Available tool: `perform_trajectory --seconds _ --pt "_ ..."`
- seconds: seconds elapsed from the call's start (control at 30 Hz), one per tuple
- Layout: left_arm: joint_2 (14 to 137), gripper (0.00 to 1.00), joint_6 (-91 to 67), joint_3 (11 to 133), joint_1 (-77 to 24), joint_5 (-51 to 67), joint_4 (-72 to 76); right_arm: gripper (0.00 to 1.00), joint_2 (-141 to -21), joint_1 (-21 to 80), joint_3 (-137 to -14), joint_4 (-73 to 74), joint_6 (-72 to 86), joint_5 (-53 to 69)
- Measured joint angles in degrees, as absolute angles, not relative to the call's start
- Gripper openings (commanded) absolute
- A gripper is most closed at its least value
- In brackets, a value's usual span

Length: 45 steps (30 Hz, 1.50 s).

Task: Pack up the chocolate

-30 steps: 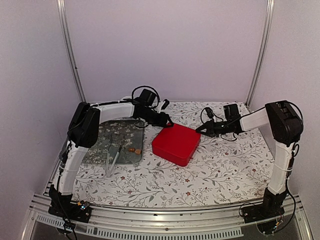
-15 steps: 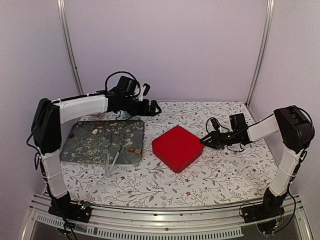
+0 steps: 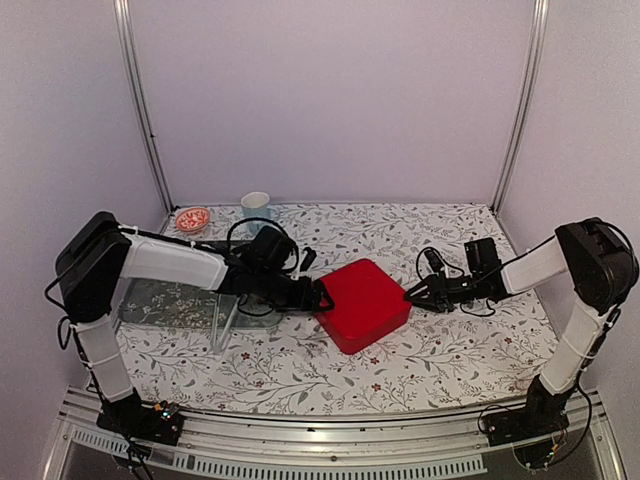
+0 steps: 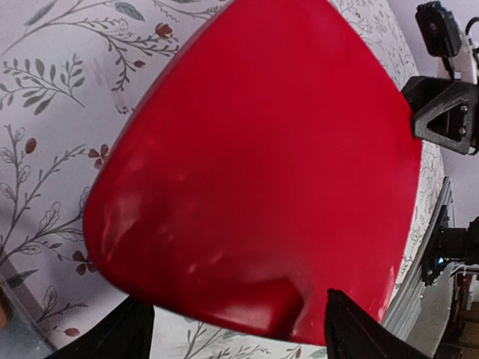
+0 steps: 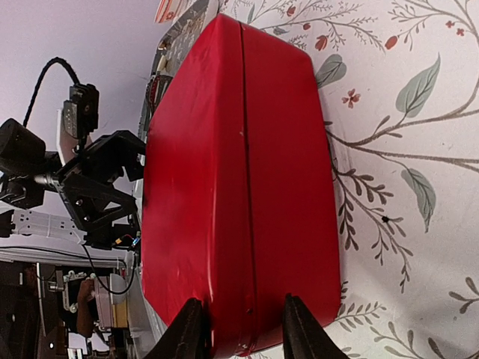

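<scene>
Right pincer [image 5: 244, 301] is found clamped across red box [image 5: 191, 187] at its seam [image 5: 248, 187], shown only by this wrist view; left pincer [image 4: 238, 301], spread, straddles the opposite corner

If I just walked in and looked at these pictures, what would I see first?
The bright red box in the middle of the flowery table jumps out first. Then you'd spot two black-and-white robot arms pointing at it from both sides. The left gripper is at the box's left corner and the right gripper is at its right corner.
</scene>
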<state>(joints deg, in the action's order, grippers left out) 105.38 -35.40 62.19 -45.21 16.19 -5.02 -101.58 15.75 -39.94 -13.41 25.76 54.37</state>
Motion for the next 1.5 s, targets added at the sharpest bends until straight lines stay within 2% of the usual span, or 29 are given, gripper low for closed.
perform_trajectory --seconds 0.27,0.37,0.53,0.67,0.77,0.87,1.07,1.3,1.5 --pt "114.28 0.60 -35.73 70.81 -44.16 18.22 -4.08 0.24 -99.20 15.25 -36.21 -15.51 27.44 56.31" --pt "117.40 0.58 -34.61 74.83 -42.72 18.79 -3.68 0.24 -98.65 15.55 -34.83 -16.60 28.47 57.25" --pt "121.23 0.59 -31.42 80.60 -40.88 19.70 -5.30 0.24 -98.10 17.45 -33.06 -19.16 30.94 57.69" --pt "124.29 0.67 -27.66 86.63 -39.94 19.29 -8.93 0.27 -97.82 19.18 -31.55 -22.24 33.80 57.95" --pt "124.92 0.71 -24.62 89.73 -39.42 16.75 -12.51 0.26 -97.84 21.63 -30.63 -25.04 36.42 57.98" --pt "123.57 0.70 -22.24 90.78 -39.20 12.82 -15.31 0.25 -98.37 24.29 -29.69 -28.16 39.42 58.00" --pt "115.92 0.46 -17.17 91.61 -41.12 6.46 -21.89 0.24 -100.60 25.10 -28.01 -35.51 45.17 58.65" --pt "108.62 0.30 -11.81 93.01 -51.88 5.80 -25.43 0.22 -101.75 25.08 -27.27 -39.42 47.97 59.13" --pt "112.31 0.17 -9.67 94.85 -58.08 7.90 -28.18 0.22 -101.75 25.08 -26.92 -40.34 48.62 59.05"
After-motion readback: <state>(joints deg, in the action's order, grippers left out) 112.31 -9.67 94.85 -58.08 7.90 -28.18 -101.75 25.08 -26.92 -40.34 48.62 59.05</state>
